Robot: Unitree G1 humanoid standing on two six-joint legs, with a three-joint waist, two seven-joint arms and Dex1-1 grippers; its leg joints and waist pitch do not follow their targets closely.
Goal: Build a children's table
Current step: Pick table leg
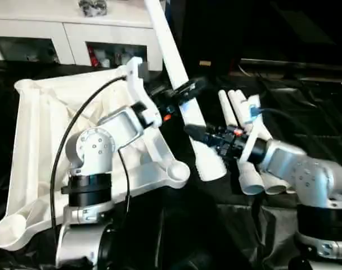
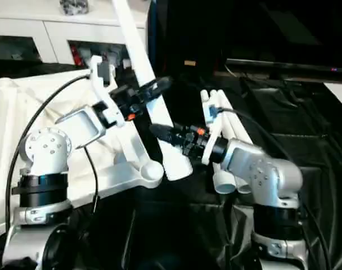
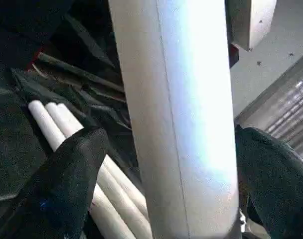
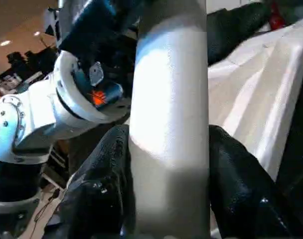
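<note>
— Right claw [image 1: 200,136]: what was it doing?
— Clenched on the lower part of a white table leg [image 1: 179,84], fingers [image 4: 99,189] pressed to both its sides, the leg slanting steeply up from it.
— And the left claw [image 1: 185,93]?
— Higher on that leg, released; its fingers [image 3: 67,184] stood clear either side.
— The rest?
— The upturned tabletop [image 1: 41,129] lay on the black worktop [image 1: 306,112] under the left claw; three spare legs [image 1: 238,112] lay behind the right claw.

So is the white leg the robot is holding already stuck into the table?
Not yet. The leg is tilted in the air, its lower end beside the tabletop's empty corner socket, not in it.
</note>
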